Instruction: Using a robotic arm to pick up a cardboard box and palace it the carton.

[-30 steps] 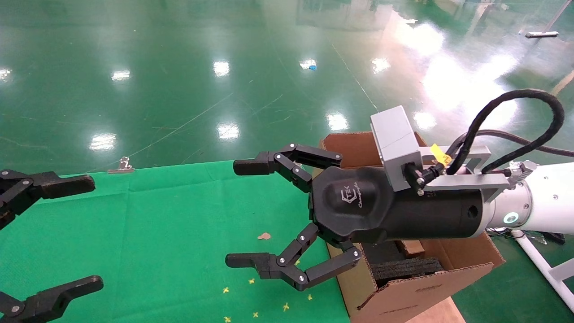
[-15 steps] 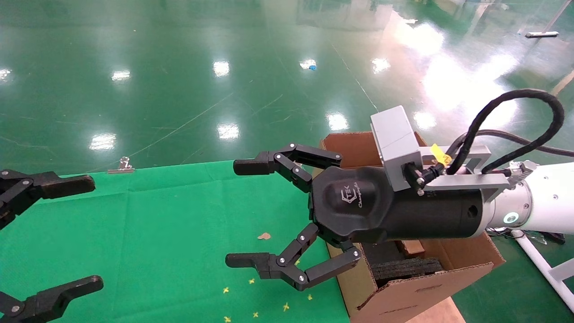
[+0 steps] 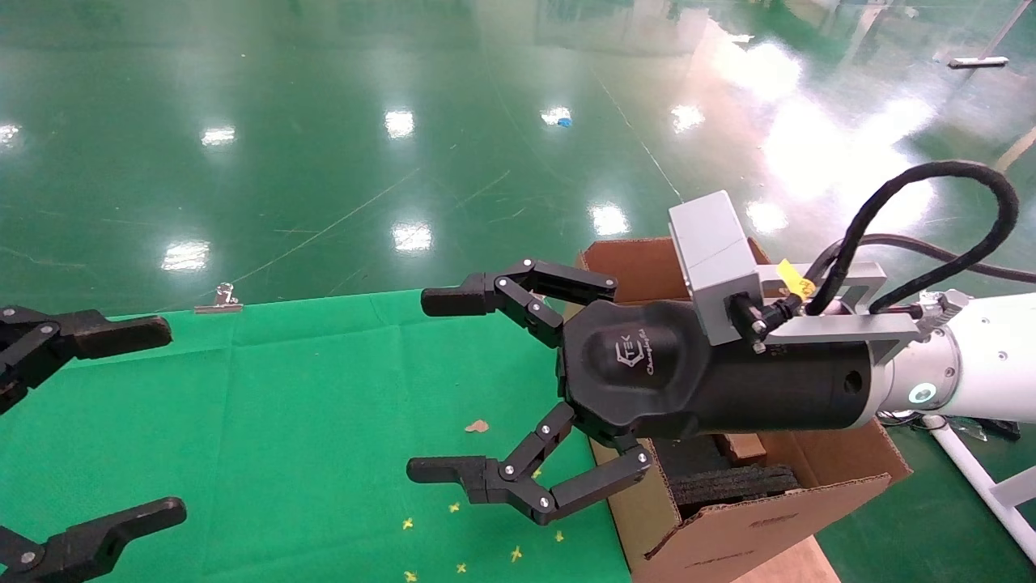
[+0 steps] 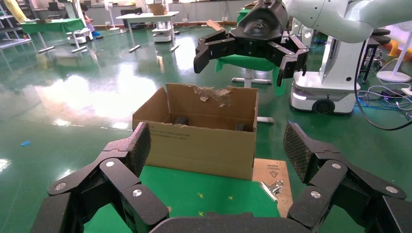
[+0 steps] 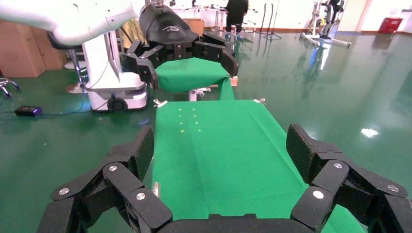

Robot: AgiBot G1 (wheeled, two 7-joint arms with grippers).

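My right arm (image 3: pixel 971 364), white with a green ring light, reaches in from the right. Its gripper (image 3: pixel 435 386) is open and empty above the green table (image 3: pixel 283 421), just left of the carton (image 3: pixel 728 526). The carton stands off the table's right end, with a torn far flap (image 4: pixel 214 92) and black foam blocks (image 3: pixel 728 484) inside. A small brown corner (image 3: pixel 743 446) shows inside it under my wrist; I cannot tell whether it is the cardboard box. No cardboard box shows on the table. My left gripper (image 3: pixel 160 421) is open and empty at the left edge.
A metal binder clip (image 3: pixel 217 301) holds the cloth's far edge, and another (image 4: pixel 272 187) sits near the carton. A small cardboard scrap (image 3: pixel 477 426) and yellow marks (image 3: pixel 453 508) lie on the cloth. A flat cardboard sheet (image 4: pixel 272 170) lies under the carton. Glossy green floor surrounds the table.
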